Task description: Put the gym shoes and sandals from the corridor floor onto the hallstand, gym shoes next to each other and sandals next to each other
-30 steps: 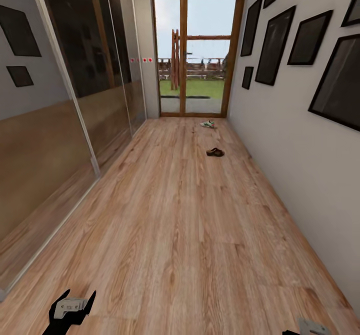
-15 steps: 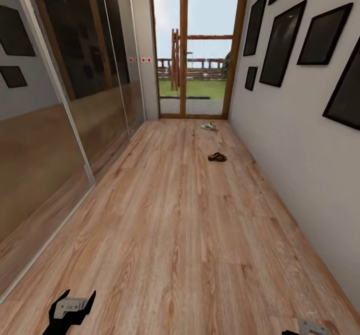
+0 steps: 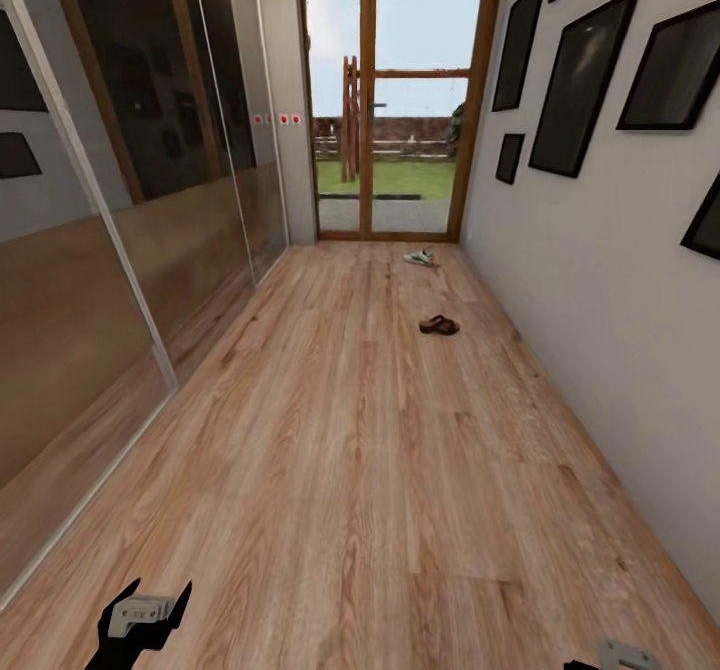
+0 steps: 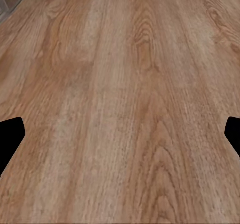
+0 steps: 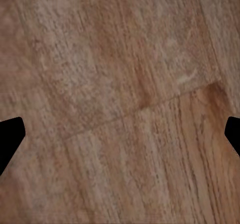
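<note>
Far down the corridor floor (image 3: 340, 450), one brown sandal (image 3: 438, 325) lies near the right wall. Beyond it one white gym shoe (image 3: 419, 258) with green trim rests close to the glass door. The hallstand is out of view. At the bottom left of the head view my left gripper (image 3: 150, 610) hangs open over bare planks. The left wrist view has its fingertips (image 4: 11, 139) wide apart with nothing between them. My right gripper (image 5: 120, 139) is also open above bare wood, and its edge peeks in at the head view's bottom right corner.
Mirrored sliding doors (image 3: 120, 250) run along the left side. A white wall with black picture frames (image 3: 585, 80) bounds the right. A wood-framed glass door (image 3: 390, 110) closes the far end. Wide open floor lies between me and the shoes.
The whole view has shifted forward along the corridor, so the sandal and gym shoe appear slightly nearer and lower. Both grippers hold the same pose.
</note>
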Available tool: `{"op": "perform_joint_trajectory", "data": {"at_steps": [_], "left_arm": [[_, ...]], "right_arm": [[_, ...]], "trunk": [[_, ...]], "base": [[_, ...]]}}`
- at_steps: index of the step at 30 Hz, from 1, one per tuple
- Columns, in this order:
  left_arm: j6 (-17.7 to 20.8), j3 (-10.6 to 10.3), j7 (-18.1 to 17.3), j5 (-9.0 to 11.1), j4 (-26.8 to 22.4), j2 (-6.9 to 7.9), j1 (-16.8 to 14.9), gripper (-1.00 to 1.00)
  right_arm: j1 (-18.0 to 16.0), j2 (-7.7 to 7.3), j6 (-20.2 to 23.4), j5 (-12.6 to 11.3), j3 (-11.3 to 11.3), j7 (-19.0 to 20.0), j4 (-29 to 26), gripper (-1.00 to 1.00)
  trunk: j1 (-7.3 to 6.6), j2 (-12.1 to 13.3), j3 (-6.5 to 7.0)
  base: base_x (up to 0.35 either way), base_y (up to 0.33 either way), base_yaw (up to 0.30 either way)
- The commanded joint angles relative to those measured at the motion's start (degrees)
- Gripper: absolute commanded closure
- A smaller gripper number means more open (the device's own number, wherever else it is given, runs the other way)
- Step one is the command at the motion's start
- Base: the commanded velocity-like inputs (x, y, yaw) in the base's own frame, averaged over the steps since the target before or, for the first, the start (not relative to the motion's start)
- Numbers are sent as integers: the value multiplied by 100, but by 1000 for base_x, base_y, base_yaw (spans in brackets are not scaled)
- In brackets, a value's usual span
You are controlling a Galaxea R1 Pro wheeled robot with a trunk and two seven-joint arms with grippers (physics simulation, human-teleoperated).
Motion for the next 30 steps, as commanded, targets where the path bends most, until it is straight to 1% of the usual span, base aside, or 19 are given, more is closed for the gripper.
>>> {"op": "perform_joint_trajectory", "data": {"at_steps": [1,30], "left_arm": [[0,0,0,0,0,0,0,-100],[0,0,0,0,3,0,0,-100]], "right_arm": [[0,0,0,0,0,0,0,-100],[0,0,0,0,0,1,0,-100]], "trunk": [[0,0,0],[0,0,0]], "base": [[349,0,0],[348,0,0]]}}
